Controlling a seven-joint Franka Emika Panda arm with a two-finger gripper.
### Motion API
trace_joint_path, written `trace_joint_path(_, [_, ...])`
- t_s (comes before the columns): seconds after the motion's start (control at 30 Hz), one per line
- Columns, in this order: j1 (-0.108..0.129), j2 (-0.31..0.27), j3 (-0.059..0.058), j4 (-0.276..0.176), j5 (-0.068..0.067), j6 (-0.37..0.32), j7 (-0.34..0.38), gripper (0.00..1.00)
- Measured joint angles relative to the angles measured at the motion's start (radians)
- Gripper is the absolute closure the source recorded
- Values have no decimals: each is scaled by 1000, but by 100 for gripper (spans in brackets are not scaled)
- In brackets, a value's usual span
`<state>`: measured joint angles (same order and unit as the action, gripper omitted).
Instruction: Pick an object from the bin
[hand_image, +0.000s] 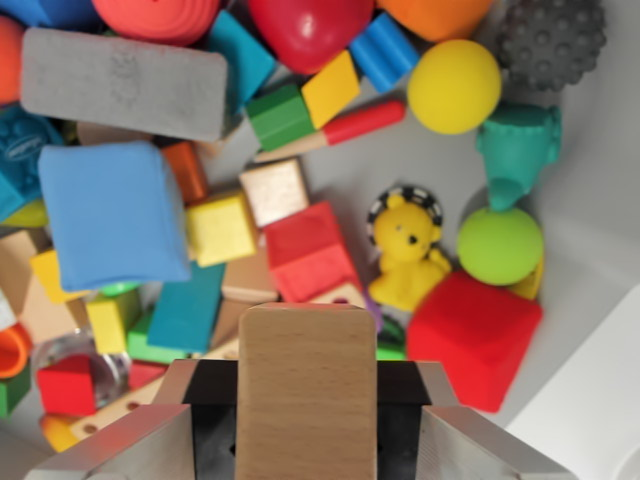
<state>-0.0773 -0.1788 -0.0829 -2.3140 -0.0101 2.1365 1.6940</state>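
Wooden block (306, 385) is being clamped between the gripper (306, 440) jaws above the bin (590, 250); it should be lifted straight, grip kept firm.

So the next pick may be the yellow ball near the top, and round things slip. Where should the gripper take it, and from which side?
Take the yellow ball across its widest middle, coming straight down from above. It lies exposed on top, with bare bin floor below it in the wrist view, though toys crowd its other sides. The gripper is already shut on a wooden block, so that goes first.
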Motion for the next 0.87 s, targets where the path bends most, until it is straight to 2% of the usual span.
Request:
trace_joint_path(0.33, [0,-11,0,20,0,-32,1,100])
trace_joint_path(0.87, [0,-10,0,20,0,-33,1,100])
